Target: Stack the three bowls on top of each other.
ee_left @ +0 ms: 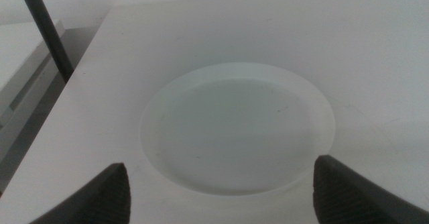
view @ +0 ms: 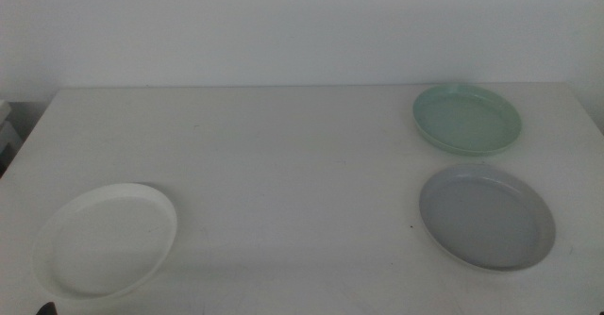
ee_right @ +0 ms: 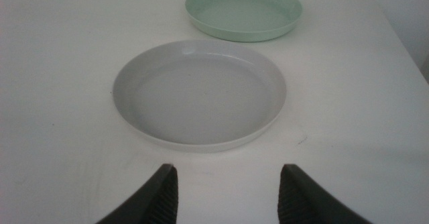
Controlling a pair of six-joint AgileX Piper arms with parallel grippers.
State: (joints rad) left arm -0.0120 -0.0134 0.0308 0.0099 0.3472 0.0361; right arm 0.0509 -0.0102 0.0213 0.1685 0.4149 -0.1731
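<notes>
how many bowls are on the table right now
3. The white bowl sits near the table's front-left corner, the light grey bowl at front right, and the mint green bowl just behind the grey one. All lie separate, none stacked or hidden.

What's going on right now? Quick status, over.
Left gripper open, facing white bowl. Right gripper part open, facing grey bowl; green bowl beyond it. Nothing stacked, nothing in the way.
</notes>
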